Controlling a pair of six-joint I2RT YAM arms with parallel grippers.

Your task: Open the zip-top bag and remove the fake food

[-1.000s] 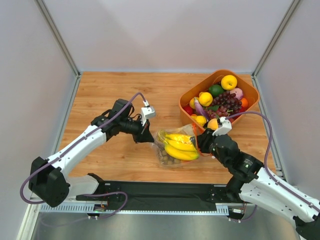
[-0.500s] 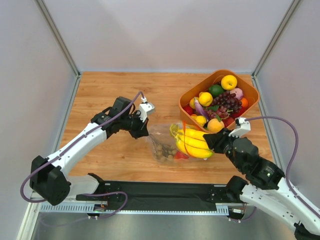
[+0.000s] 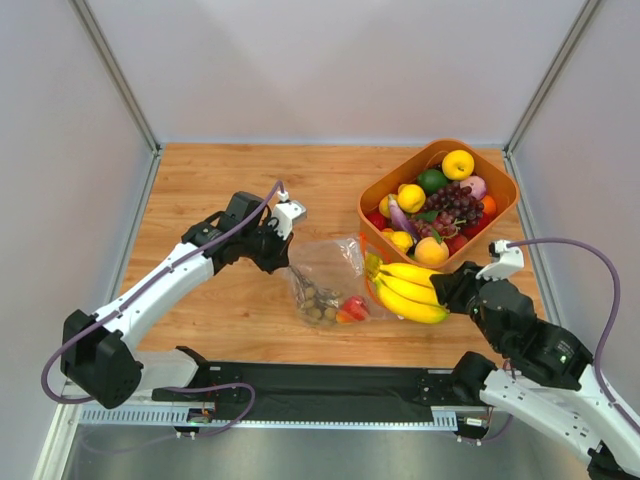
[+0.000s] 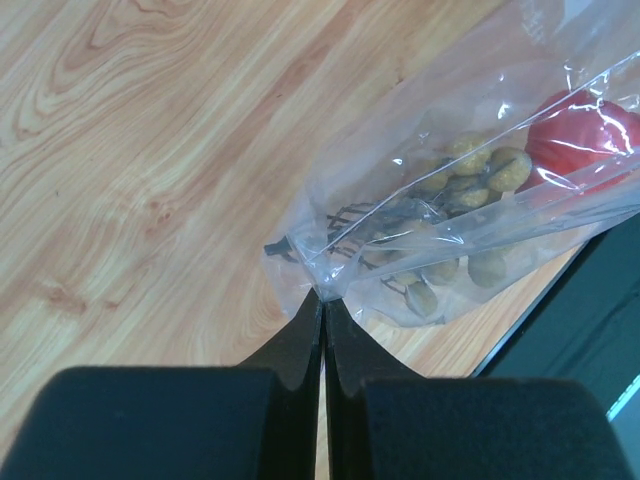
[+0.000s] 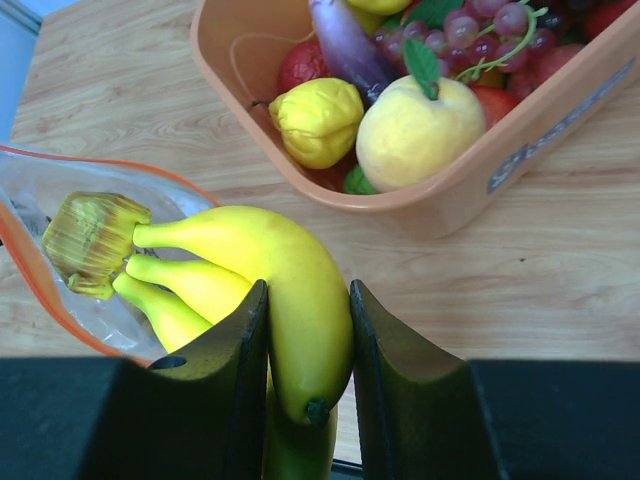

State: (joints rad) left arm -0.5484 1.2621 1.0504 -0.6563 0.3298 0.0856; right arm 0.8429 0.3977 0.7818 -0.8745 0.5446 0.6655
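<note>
Top external view shows the banana bunch (image 3: 408, 292) clamped between the right jaws at its 3 o'clock end. Its long axis runs from about 10 o'clock to 4 o'clock. The stem end points toward 9 o'clock, at the mouth of the zip-top bag (image 3: 330, 262), which is held up off the bench (image 3: 220, 180) between the two arms.

In the right wrist view the stem crown (image 5: 95, 240) sits just inside the red-orange zip strip (image 5: 30, 272). I judge the bunch is not fully free, and a pull toward 3 o'clock should clear it.

The left jaws are pressed together on the bag's corner at its 10 o'clock side, anchoring it. The tan-brown balls (image 3: 318, 303) and the red fruit (image 3: 353, 306) are inside the bag.

The right arm (image 3: 520, 335) reaches in low from 5 o'clock, and the left arm (image 3: 170, 280) from 8 o'clock.
</note>
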